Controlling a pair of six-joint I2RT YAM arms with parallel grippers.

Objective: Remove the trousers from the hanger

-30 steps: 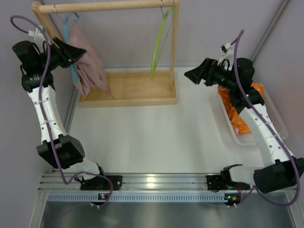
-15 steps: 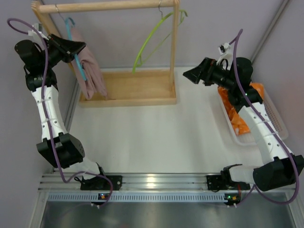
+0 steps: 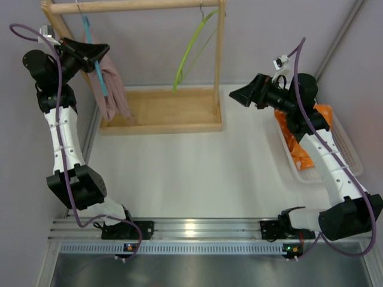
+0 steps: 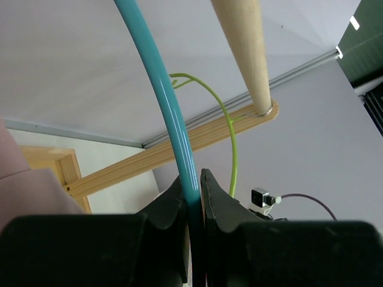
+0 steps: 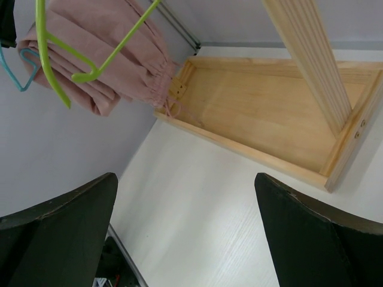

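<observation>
The dusty pink trousers (image 3: 115, 89) hang folded over a blue hanger (image 3: 96, 60) at the left end of the wooden rack (image 3: 161, 118). They also show in the right wrist view (image 5: 102, 66). My left gripper (image 3: 102, 52) is shut on the blue hanger (image 4: 173, 119), high up near the rail (image 4: 242, 54). An empty green hanger (image 3: 192, 48) hangs swinging at the rail's right end. The orange patterned trousers (image 3: 299, 143) lie in the white tray (image 3: 350, 149) at the right. My right gripper (image 3: 234, 94) is open and empty, above the table right of the rack.
The rack's wooden base tray (image 5: 269, 113) and right post (image 5: 311, 54) stand at the back. Grey walls close in on both sides. The right arm crosses over the white tray.
My left gripper has moved up towards the rail and closed on the blue hanger. The green hanger has swung. The right arm has barely moved.
</observation>
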